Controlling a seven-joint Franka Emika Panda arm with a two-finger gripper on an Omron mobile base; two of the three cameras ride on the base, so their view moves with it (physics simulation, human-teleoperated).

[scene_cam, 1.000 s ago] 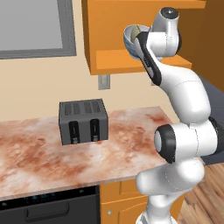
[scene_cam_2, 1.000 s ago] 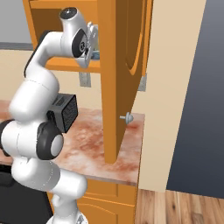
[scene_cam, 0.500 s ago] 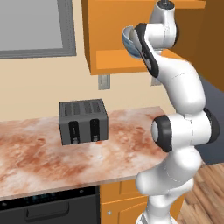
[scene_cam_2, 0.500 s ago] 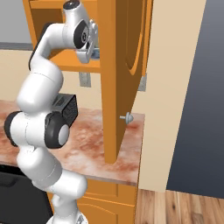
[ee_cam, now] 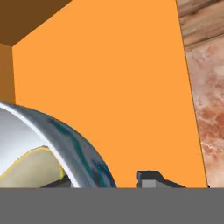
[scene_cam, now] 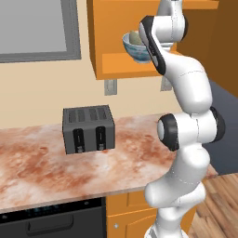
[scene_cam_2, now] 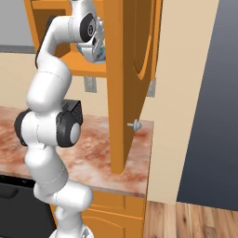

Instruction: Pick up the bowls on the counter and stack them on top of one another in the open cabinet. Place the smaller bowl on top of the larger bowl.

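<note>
The larger bowl (scene_cam: 137,50), white with a blue pattern, stands on the shelf of the open cabinet (scene_cam: 116,66), above the counter (scene_cam: 46,162). The smaller bowl (scene_cam: 133,37), olive-tan with a beige inside, sits inside it. In the hand view the larger bowl's wall (ee_cam: 83,151) rises between the fingers of my gripper (ee_cam: 104,183), and the smaller bowl (ee_cam: 30,168) shows within. One fingertip (ee_cam: 151,178) stands outside the wall with a clear gap, so the gripper is open. From the right base view the hand hangs over the larger bowl (scene_cam_2: 95,53).
A dark toaster (scene_cam: 88,129) stands on the counter below the cabinet. The open cabinet door (scene_cam_2: 132,69) juts out to the right of the arm, its knob (scene_cam_2: 136,124) low over the counter's end. A black appliance front (scene_cam: 51,218) sits under the counter.
The jaws have parted from shut to open. The arm's upper links have risen and straightened. Both bowls have been set down on the cabinet shelf.
</note>
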